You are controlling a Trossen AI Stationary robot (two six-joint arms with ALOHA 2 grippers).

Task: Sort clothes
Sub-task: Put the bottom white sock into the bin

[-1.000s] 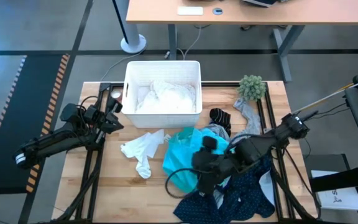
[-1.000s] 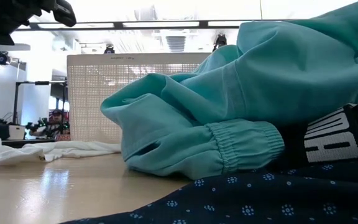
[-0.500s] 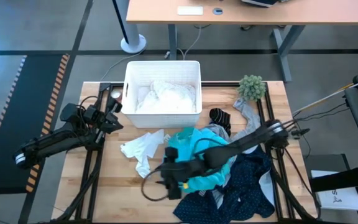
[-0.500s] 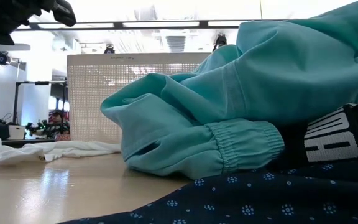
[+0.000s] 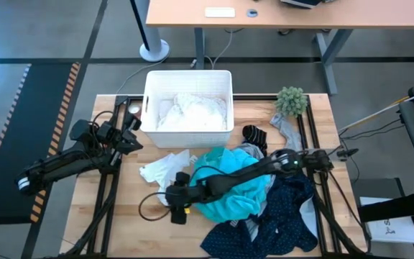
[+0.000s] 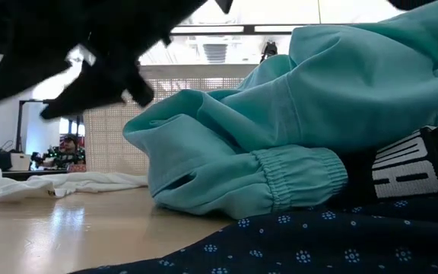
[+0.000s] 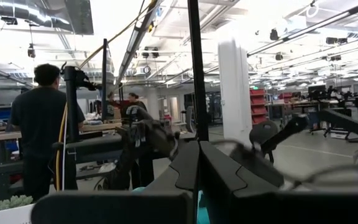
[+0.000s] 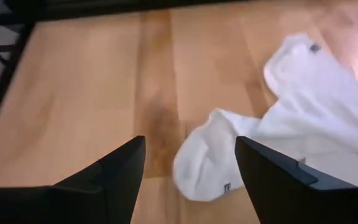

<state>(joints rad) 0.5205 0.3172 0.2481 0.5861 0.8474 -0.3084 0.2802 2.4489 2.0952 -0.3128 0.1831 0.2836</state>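
A white garment (image 5: 161,170) lies flat on the wood left of a heap of clothes: a teal one (image 5: 230,188) on top, a navy dotted one (image 5: 282,216) toward the near right. My right gripper (image 5: 172,203) reaches across the heap and hovers open just above the table. In the right wrist view its fingers (image 8: 191,180) stand on either side of the white garment's near end (image 8: 207,163) without touching it. A black striped sock (image 5: 254,134) and a grey piece (image 5: 287,134) lie at the far right. My left gripper (image 5: 132,137) waits shut at the table's left edge.
A white ribbed basket (image 5: 149,101) with white clothes inside stands at the far middle. A small green plant (image 5: 291,101) sits at the far right. Bare wood (image 5: 139,216) shows at the near left. In the low view the teal garment (image 6: 295,114) fills the right.
My right gripper has swept from above the heap toward the table's left edge and down, ending low over the wood by the white garment's near end. The clothes have not moved.
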